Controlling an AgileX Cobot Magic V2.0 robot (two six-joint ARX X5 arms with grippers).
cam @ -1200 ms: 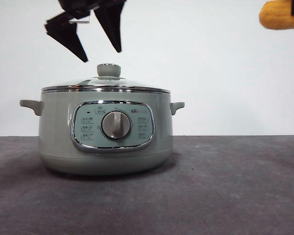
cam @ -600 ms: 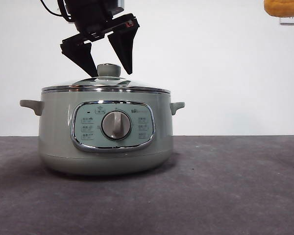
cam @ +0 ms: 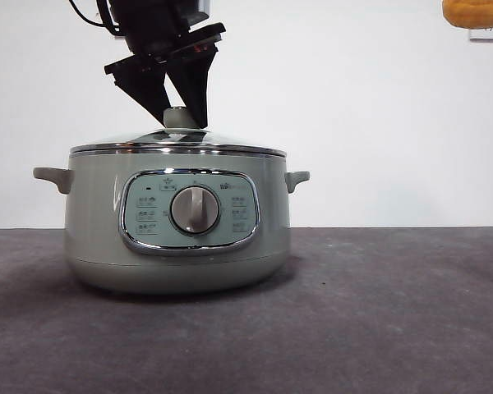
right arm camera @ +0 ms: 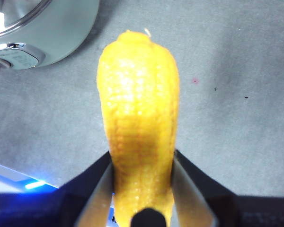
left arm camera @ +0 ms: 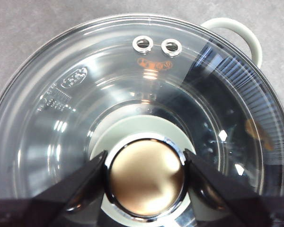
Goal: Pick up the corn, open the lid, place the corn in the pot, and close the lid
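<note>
the left hand (cam: 181, 115) is clenched on the sage-green, silver-topped knob of the round glass lid (left arm camera: 85, 118), seated on the sage-green electric pot (cam: 177, 222). lift straight up, level. the right hand (right arm camera: 142, 189) grips the yellow corn cob (right arm camera: 139, 123) high above the bench (cam: 378, 312).

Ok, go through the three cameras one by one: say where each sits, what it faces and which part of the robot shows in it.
Front view: low at table height, looking level at the sage-green electric pot; the left gripper reaches in from above.
Left wrist view: on the left arm, looking down on the domed glass lid; its fingers flank the silver-topped knob.
Right wrist view: on the right arm, looking down at the table; the right gripper clamps the yellow corn cob.
All three show the pot.
</note>
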